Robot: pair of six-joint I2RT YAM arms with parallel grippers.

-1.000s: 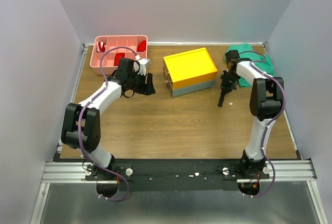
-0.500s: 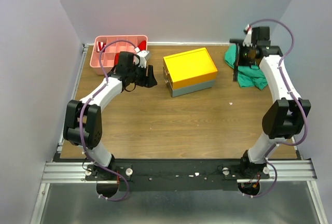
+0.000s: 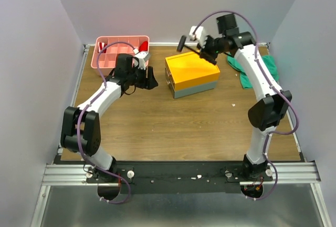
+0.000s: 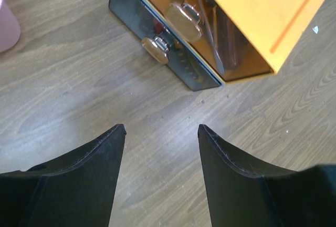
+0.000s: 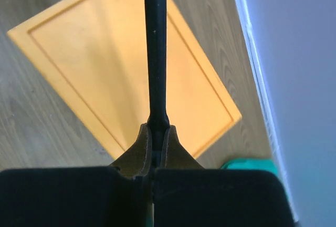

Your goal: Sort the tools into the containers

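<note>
Wooden desk point(image 3: 178, 127) below me: my right gripper point(image 5: 156, 138) pinches the black hammer point(image 5: 156, 53) above the yellow-lidded toolbox point(image 3: 191, 68) near the far edge. My left gripper point(image 4: 161, 130) hangs spread beside it, toward the left edge.

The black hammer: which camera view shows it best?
The top external view: the whole hammer shows, head and handle, held by the right gripper above the toolbox. The right wrist view shows only its handle, clamped between the fingers; the head is cut off. The left wrist view misses it.
</note>
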